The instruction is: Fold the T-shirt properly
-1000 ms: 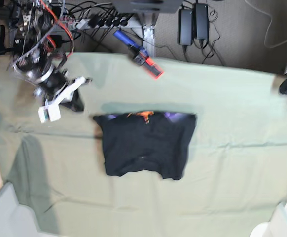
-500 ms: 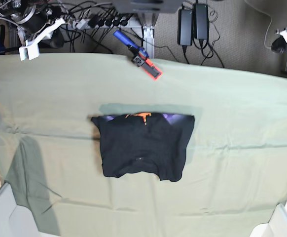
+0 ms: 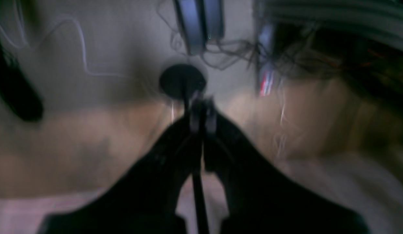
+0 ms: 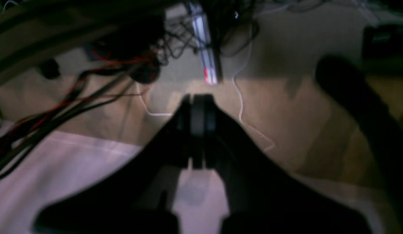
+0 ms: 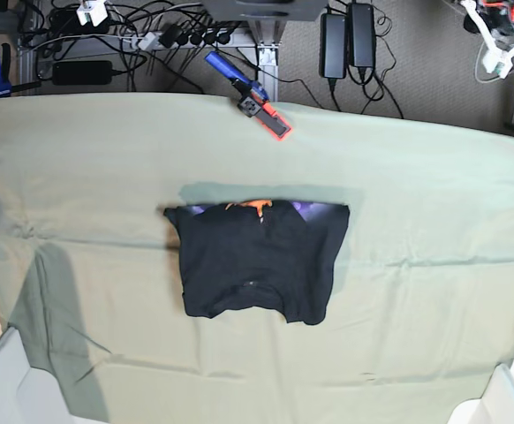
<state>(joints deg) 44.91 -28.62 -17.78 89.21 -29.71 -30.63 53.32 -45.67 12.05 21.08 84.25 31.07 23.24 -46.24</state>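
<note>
**A:** What did the left wrist view show?

**B:** It was badly blurred. The left hand (image 3: pixel 201 110) was fully closed, its two dark fingers pressed together with nothing between them. Beyond it lay grey floor, loose cables (image 3: pixel 220 55) and a round black object (image 3: pixel 182 79) that I could not identify.

**A:** And the right wrist view?

**B:** The right hand (image 4: pixel 198 110) was likewise closed tight and held nothing. Behind it were red and black wires (image 4: pixel 74 97), a thin white cord (image 4: pixel 246 97) on the floor, and pale cloth low in the picture.

**A:** Where was the shirt?

**B:** In the base view, the black T-shirt (image 5: pixel 257 261) lay folded into a rough rectangle near the middle of the desk, flat on the pale green cloth sheet (image 5: pixel 434 221) covering the desk. A strip of orange and purple print showed along its far edge. Both arms were raised at the top corners, well apart from the shirt. A blue and orange clamp (image 5: pixel 255 97) sat at the far edge of the sheet, with two black power bricks (image 5: pixel 345 40) on the floor behind.
</note>
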